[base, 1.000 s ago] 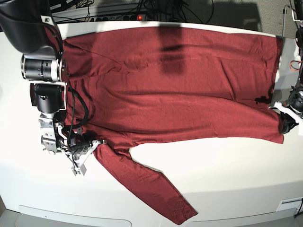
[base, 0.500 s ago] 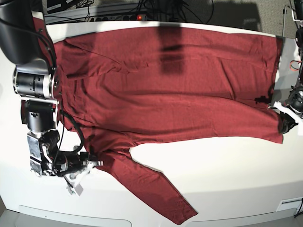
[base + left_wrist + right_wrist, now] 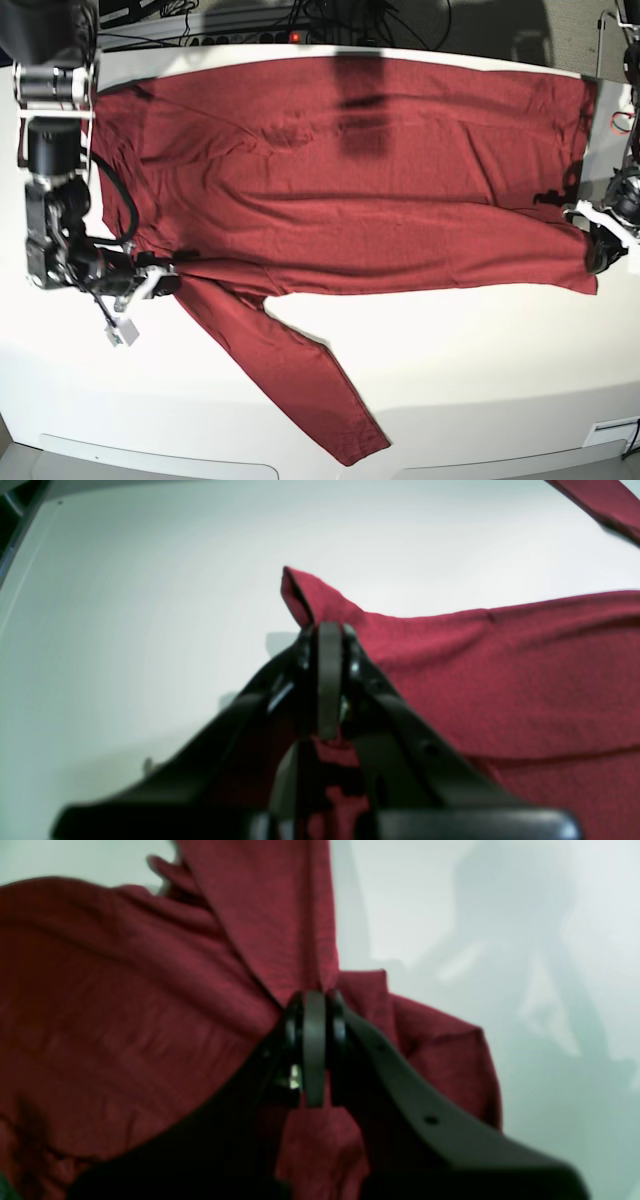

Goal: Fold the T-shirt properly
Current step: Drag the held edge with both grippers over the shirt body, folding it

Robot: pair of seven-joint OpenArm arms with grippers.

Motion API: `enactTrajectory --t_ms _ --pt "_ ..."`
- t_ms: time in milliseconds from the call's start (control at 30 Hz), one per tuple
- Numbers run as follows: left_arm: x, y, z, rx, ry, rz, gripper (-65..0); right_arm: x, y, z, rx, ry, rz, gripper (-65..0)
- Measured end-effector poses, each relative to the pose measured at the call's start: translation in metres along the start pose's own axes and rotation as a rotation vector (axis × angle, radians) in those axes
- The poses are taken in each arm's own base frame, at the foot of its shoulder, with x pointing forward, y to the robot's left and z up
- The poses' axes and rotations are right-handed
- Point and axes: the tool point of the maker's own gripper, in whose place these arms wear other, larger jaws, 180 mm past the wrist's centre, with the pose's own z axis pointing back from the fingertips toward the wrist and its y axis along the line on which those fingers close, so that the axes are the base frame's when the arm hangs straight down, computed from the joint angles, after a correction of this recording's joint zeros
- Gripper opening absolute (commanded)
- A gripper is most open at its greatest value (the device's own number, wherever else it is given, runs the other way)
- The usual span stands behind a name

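The maroon T-shirt [image 3: 380,190] lies spread flat across the white table [image 3: 480,380], with one long sleeve [image 3: 290,380] trailing toward the front edge. My right gripper [image 3: 168,282], at the left of the base view, is shut on the shirt where that sleeve meets the body. In the right wrist view the gripper [image 3: 312,997] pinches a raised fold of the shirt [image 3: 125,1015]. My left gripper [image 3: 598,258], at the right of the base view, is shut on the hem corner. In the left wrist view the gripper [image 3: 322,632] holds the lifted corner of the shirt [image 3: 500,680].
Cables and a power strip [image 3: 300,35] run behind the table's back edge. A dark shadow [image 3: 360,110] falls on the shirt's upper middle. A small white tag [image 3: 120,330] hangs off the right arm. Bare table lies in front of the shirt body.
My right arm has moved left and toward the back, dragging the shoulder and the sleeve leftward and pulling the body straighter. The left gripper has shifted only slightly, still holding the hem corner.
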Motion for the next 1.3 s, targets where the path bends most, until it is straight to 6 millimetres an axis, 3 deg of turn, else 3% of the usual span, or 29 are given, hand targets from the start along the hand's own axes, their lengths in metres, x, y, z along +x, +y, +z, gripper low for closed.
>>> enactTrajectory --t_ms 133,233,400,667,967,1167,1300 --pt "0.002 -0.007 0.006 -0.015 -0.01 -0.014 -65.0 -0.01 0.016 0.021 0.031 -0.031 0.061 -65.0" --pt "-0.007 -0.005 0.01 0.005 0.023 -0.081 -65.0 -0.021 0.024 0.037 0.067 -0.055 0.045 -65.0" --pt "-0.016 0.01 0.019 0.048 0.05 -0.1 -65.0 -0.013 0.013 0.07 0.045 -0.143 0.001 -65.0" --pt "-0.032 0.025 0.034 0.088 0.09 -0.09 -65.0 -0.037 0.0 0.103 -0.023 -0.116 -0.026 -65.0" --pt "-0.061 0.022 0.049 0.079 0.164 -0.09 -65.0 -0.075 0.014 0.128 -0.012 -0.094 -0.058 -65.0" --pt "-0.078 0.022 0.057 0.079 0.226 -0.1 -65.0 -0.108 0.013 0.132 -0.022 -0.032 -0.098 -65.0" --pt "-0.088 0.026 0.062 0.094 0.266 -0.149 -65.0 -0.119 0.016 0.133 -0.018 -0.022 -0.115 -65.0"
